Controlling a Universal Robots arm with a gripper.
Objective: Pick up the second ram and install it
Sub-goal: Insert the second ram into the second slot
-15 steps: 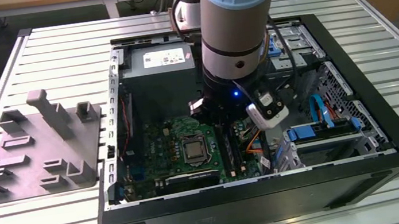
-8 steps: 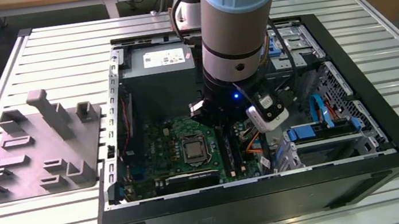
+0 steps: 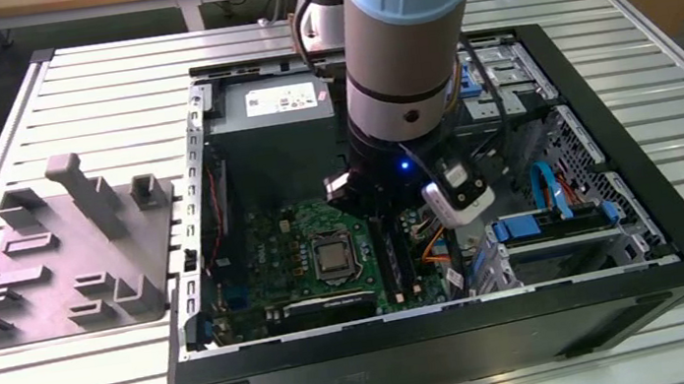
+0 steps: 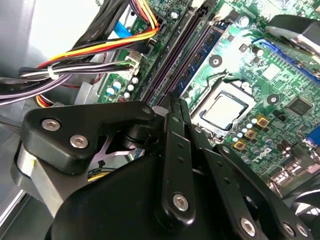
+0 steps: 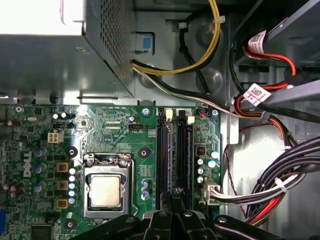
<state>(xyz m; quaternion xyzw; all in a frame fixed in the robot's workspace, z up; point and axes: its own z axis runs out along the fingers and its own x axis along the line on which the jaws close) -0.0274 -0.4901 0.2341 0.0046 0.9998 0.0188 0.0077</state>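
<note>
Second ram (image 4: pixel 200 56) standing on edge in a motherboard (image 4: pixel 280 75) slot, just beside the processor socket (image 4: pixel 223 111).
Gripper (image 4: pixel 173 102) closed, fingers (image 4: pixel 176 131) pressed together, empty, low over the slots' end; farther off, grey power supply (image 3: pixel 283 100) against the far wall of the case (image 3: pixel 467 334).

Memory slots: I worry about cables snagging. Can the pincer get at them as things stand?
Probably yes: the pincer hangs right above the memory slots, and the cable bundle lies to one side of them, not across.
</note>
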